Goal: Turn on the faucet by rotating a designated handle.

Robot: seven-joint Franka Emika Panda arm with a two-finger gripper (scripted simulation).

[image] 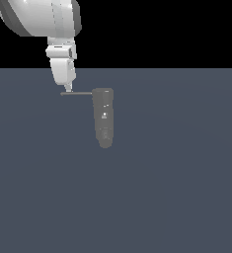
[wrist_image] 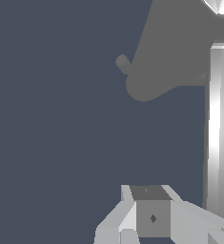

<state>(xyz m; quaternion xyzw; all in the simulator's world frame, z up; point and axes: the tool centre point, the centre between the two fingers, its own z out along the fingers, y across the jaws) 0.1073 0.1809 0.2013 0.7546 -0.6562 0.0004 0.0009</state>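
A flat, matte slate-blue floor (image: 176, 197) fills the lower part of the exterior view and runs evenly lit, unmarked and without furniture to a straight horizon, above which lies a plain black backdrop (image: 162, 29) with no walls, windows or lamps to make out.

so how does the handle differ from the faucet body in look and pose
The handle is a thin rod; the faucet body is a thick cylinder with a rounded end. The handle lies sideways toward the exterior view's left; the body runs down the picture. The body has white specks; the handle is plain. Both are dark grey.
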